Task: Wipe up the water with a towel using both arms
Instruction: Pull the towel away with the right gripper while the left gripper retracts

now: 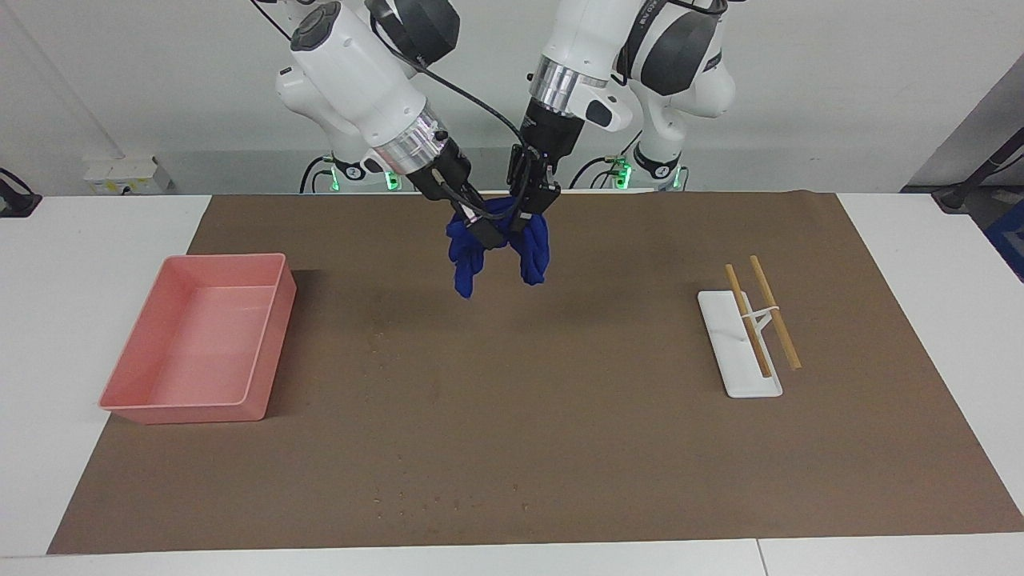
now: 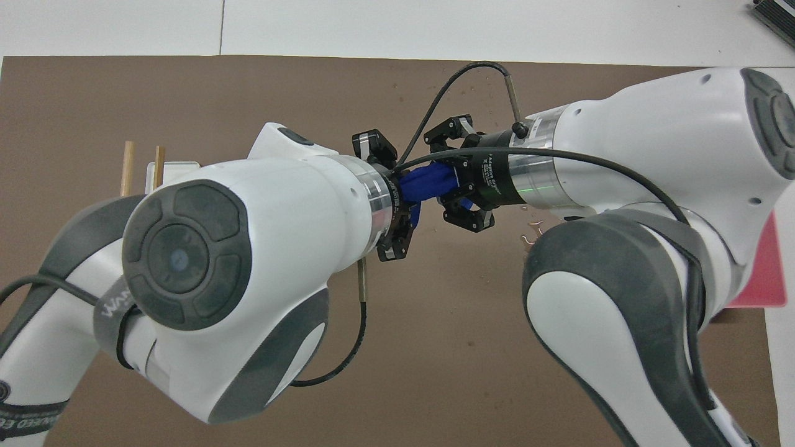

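Currently the towel (image 1: 500, 248) is held aloft, gripped by the right gripper while the left gripper (image 1: 534, 206) opens to let go, its folds hanging below the jaws. If the right grip is loosened, the towel may be dropped short of the water drops (image 1: 448, 500) below.

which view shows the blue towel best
The facing view. There the towel hangs in the air over the brown mat, gripped by the right gripper while the left gripper lets go, with two bunches drooping down. In the overhead view the arms hide most of it; only a short blue strip shows.
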`<state>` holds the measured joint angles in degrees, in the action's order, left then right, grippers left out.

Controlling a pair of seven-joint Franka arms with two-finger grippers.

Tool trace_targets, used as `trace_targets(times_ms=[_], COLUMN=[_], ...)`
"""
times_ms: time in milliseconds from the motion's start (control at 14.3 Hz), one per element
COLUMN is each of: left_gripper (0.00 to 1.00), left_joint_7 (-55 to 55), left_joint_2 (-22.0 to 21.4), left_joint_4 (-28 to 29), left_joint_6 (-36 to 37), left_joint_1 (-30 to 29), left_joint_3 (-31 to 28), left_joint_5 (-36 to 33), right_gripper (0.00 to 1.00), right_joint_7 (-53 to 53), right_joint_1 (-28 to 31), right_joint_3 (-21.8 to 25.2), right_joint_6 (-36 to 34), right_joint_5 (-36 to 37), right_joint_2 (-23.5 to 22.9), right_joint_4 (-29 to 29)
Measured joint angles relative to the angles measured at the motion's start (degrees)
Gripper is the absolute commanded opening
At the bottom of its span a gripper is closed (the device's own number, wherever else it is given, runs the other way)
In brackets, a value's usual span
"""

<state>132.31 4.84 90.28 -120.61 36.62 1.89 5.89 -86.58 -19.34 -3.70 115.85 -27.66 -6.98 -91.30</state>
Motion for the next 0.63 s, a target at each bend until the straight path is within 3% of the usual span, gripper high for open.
trace_targets(times_ms=[349, 628], left_gripper=[1.0, 1.0], left_joint_7=[-13.2, -29.1], left_joint_2=[-0.8, -1.6], left_joint_4=[0.0, 0.1], left_joint_6=[8.8, 17.4], left_joint_1=[-7.8, -16.1], left_joint_3=[-0.6, -0.9], left_joint_5=[0.0, 0.0], right_gripper=[0.0, 0.0], right_joint_7=[0.0, 3.4], right_joint_1=[0.2, 0.1], right_joint_3=[0.5, 0.4], right_joint_6=[0.0, -1.1], right_joint_5=[1.5, 6.7], right_joint_2=[0.0, 0.0], right_joint_4=[0.0, -0.8])
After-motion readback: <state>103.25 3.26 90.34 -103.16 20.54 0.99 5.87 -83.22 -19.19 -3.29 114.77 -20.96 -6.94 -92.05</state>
